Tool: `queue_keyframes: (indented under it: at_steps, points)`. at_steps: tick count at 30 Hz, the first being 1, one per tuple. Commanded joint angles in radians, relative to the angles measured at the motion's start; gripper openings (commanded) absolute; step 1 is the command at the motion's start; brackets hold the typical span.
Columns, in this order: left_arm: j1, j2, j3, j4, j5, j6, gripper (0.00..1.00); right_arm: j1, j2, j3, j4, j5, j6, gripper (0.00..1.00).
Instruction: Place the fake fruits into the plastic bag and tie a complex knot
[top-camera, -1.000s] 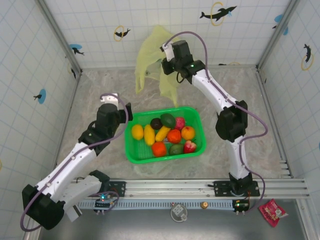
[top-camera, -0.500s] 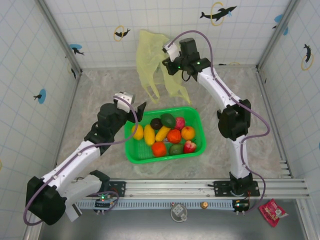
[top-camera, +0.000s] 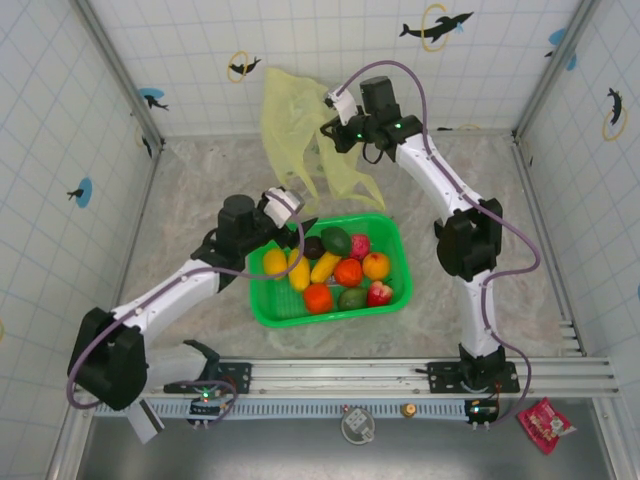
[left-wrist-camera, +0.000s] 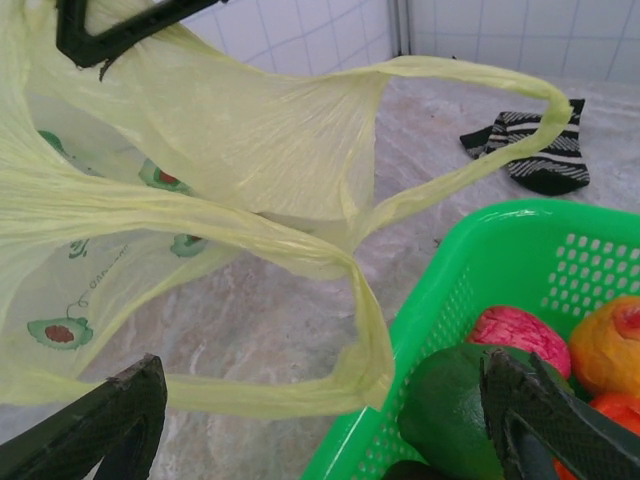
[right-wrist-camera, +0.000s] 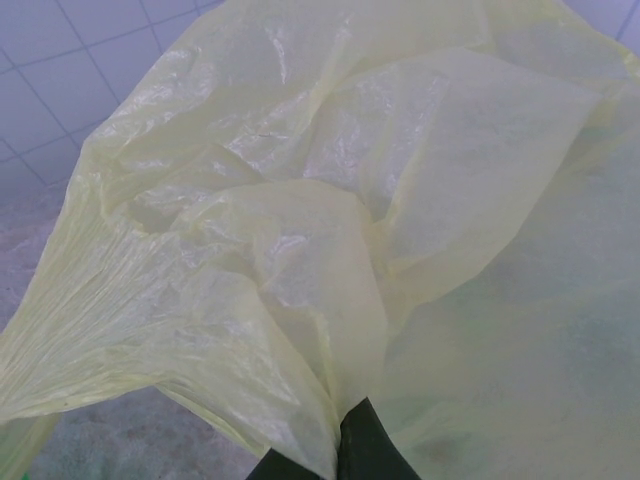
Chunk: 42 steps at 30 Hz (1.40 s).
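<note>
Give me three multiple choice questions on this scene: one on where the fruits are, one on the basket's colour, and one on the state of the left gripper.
1. Where are the fake fruits?
A. in the basket
B. inside the plastic bag
C. scattered over the table

2. What colour is the basket?
A. blue
B. bright green
C. red

3. How is the left gripper?
A. shut on a fruit
B. shut on the basket rim
C. open

Answers:
1. A. The top view shows them all heaped in the basket.
2. B. Its mesh walls and rim are bright green.
3. C. The left wrist view shows its fingers wide apart, with a loop handle of the plastic bag hanging just ahead of them.
</note>
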Motion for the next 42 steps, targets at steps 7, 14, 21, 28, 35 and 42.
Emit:
queue_keyframes:
  at_steps: [7,14,21,28,35,42]
  points:
    - [-0.005,0.113,0.083,0.124,0.074,0.003,0.65,-0.005,-0.06,-0.018,0.04,-0.049,0.044,0.0]
    - [-0.009,0.178,0.109,0.125,0.092,0.003,0.32,-0.005,-0.054,-0.017,0.052,-0.06,0.06,0.0]
    - [0.0,0.092,0.121,0.162,-0.036,-0.121,0.0,-0.008,-0.049,-0.026,0.009,0.121,-0.028,0.0]
    - [0.003,0.026,0.173,0.102,-0.001,-0.41,0.0,0.044,-0.056,-0.047,0.037,0.534,-0.217,0.38]
    - [0.002,0.063,0.174,0.114,-0.011,-0.679,0.0,0.093,-0.145,-0.16,0.125,0.552,-0.201,0.61]
    - [0.018,0.07,0.174,0.047,-0.085,-0.763,0.0,0.165,-0.418,-0.601,0.425,0.612,-0.099,0.66]
